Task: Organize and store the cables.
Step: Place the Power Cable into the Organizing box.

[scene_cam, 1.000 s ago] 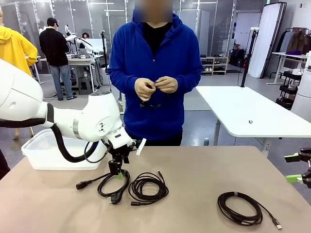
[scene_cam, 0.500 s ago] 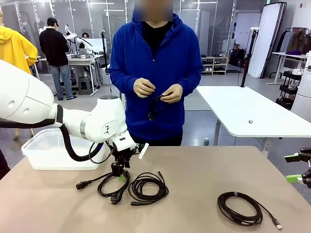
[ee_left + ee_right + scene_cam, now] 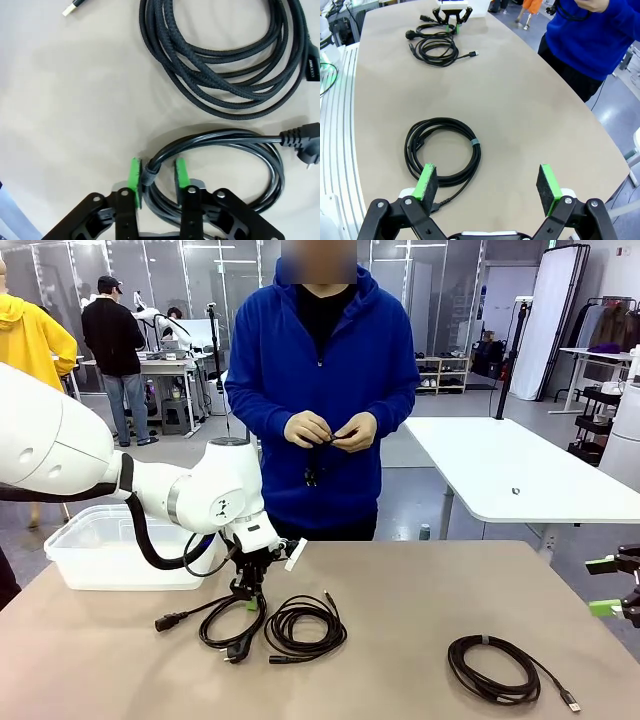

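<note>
The plug cable (image 3: 225, 137) is sitting right between my left gripper's (image 3: 157, 175) green pads. The jaws are standing narrow, closing around the coil's strands at one edge, low over the tan table (image 3: 400, 580). The braided cable (image 3: 161, 55) is lying just beside it, coiled flat and apart from my fingers. A white bin (image 3: 70, 565) is standing near that arm, at the table's left end. My right gripper (image 3: 487, 182) is hovering wide, gripping nothing, and the third cable (image 3: 476, 150) is lying coiled on the table ahead of it. Across the table, a person's hands (image 3: 305, 428) are holding a small dark cord (image 3: 313, 472) at chest height.
</note>
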`<state>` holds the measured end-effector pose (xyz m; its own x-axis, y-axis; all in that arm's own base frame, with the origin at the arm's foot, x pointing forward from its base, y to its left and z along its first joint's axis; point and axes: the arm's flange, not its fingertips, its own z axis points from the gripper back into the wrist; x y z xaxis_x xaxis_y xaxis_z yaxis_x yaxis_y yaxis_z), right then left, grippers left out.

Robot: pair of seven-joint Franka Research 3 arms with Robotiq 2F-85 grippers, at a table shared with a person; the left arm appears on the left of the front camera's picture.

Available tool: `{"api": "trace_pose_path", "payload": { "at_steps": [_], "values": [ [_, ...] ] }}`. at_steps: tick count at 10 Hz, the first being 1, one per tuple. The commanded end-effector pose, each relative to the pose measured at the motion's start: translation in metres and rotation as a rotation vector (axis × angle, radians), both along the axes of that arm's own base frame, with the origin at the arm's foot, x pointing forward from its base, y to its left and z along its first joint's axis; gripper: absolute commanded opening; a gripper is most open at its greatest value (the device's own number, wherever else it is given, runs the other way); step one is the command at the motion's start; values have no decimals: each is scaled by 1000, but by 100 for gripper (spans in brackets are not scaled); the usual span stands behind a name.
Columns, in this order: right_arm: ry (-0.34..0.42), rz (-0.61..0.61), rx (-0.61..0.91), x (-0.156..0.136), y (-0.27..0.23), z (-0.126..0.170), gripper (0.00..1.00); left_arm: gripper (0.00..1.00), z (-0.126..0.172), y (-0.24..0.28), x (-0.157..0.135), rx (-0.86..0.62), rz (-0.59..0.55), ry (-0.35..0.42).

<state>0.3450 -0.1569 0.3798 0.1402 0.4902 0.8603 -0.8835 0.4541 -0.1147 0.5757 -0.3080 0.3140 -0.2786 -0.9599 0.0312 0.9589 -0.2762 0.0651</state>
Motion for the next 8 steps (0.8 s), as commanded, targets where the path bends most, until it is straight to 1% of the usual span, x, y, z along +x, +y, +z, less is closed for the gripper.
{"api": "trace_pose_path", "payload": {
  "at_steps": [1, 3, 5, 6, 8],
  "values": [
    [9, -14, -5, 1, 0, 0, 100, 0, 2, -2, 4, 20, 12, 11],
    [9, -14, -5, 1, 0, 0, 100, 0, 7, -3, 2, 22, 19, 11],
    [9, -14, -5, 1, 0, 0, 100, 0, 26, -3, -1, 12, 25, -12],
    [9, -14, -5, 1, 0, 0, 100, 0, 46, -5, -5, -15, 24, 22],
    [9, -14, -5, 1, 0, 0, 100, 0, 84, -5, -14, 23, 46, 22]
  ]
}}
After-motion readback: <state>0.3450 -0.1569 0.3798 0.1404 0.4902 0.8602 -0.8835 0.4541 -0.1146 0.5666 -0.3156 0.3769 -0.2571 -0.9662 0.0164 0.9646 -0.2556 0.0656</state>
